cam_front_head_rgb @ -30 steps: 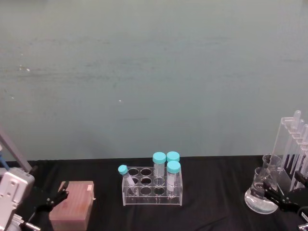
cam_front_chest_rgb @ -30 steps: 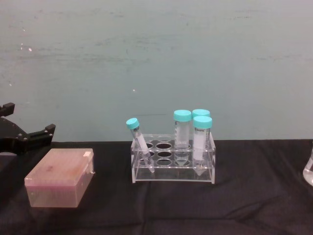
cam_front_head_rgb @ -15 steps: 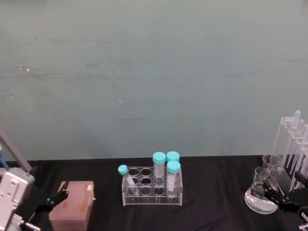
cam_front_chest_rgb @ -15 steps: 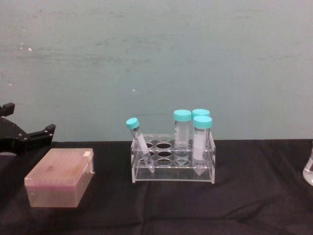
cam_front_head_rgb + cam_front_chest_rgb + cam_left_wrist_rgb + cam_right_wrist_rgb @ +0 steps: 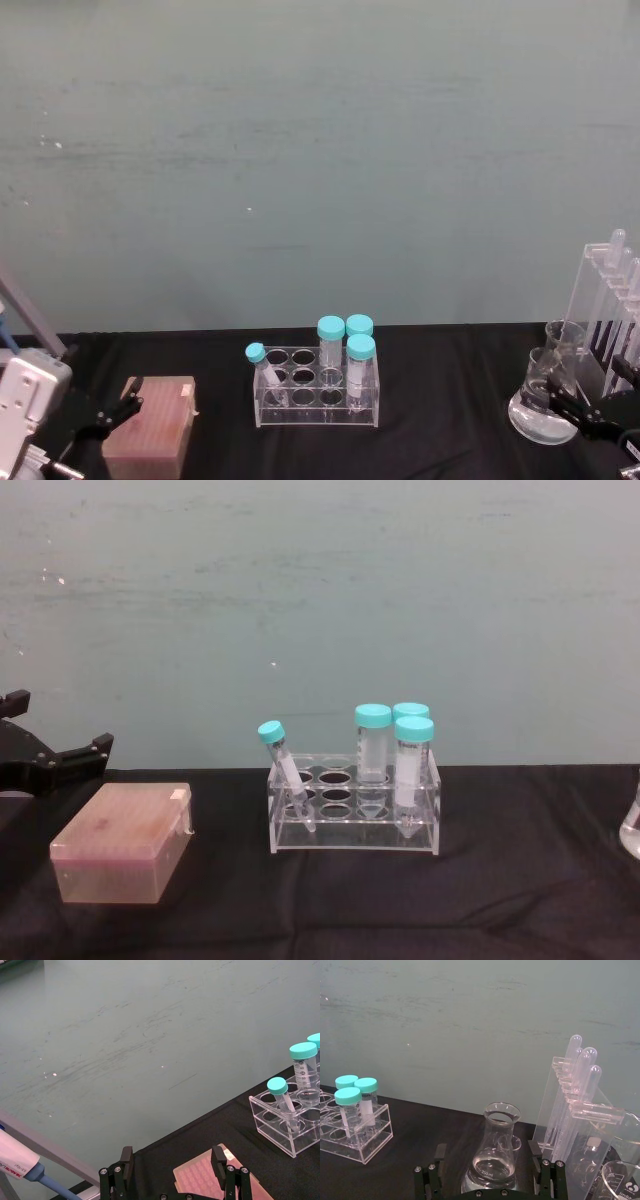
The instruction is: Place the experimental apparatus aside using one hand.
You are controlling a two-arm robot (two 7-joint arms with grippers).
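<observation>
While open, right hand (image 5: 490, 1180) flanks the conical flask (image 5: 493, 1152).

Tube rack (image 5: 354, 815) beside pink box (image 5: 122, 842)

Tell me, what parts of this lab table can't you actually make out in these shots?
- Flask, chest view: cut off by the right edge, only a sliver shows.
- Clear stand, head view: cut by the right edge; its base sits behind the right claw.
- Small beaker, right wrist view: cut off at the corner, printing too small to read.
- Pipette, left wrist view: runs off the left edge, label partly gone.
- Pink box, left wrist view: partly behind the left claw.
</observation>
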